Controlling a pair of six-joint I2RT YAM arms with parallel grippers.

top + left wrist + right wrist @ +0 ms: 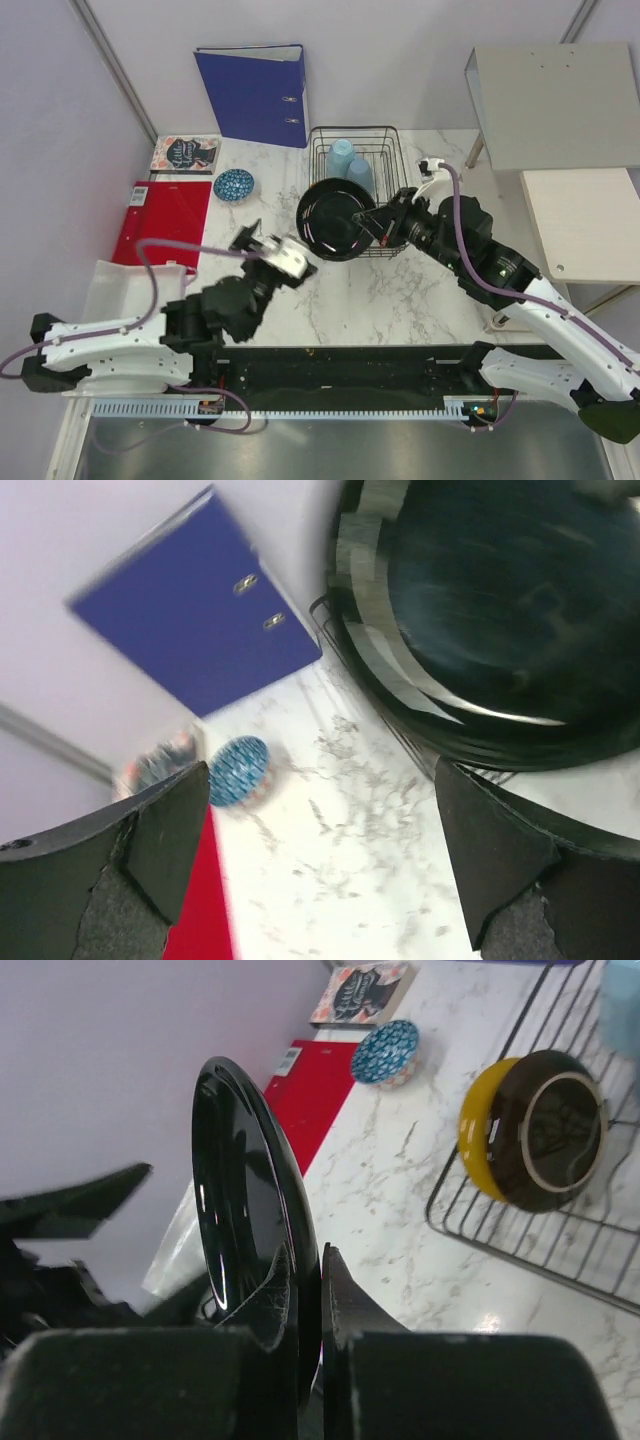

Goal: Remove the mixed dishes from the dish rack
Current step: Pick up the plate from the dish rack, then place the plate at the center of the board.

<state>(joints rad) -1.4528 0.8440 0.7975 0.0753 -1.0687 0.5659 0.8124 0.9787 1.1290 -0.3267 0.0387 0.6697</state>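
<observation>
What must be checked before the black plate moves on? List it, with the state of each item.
1. Grip: right claw shut on the black plate at its rim: ok.
2. Plate lies roughly flat in that grip: ok.
3. Helper: left claw open, plate not in its grasp: ok.
4. Plate free of the dish rack wires: cannot tell; they overlap from above.
5. Rack unloaded: not ok; two cups and a yellow dish sit inside.
6. Blue bowl out on the table: ok.
</observation>
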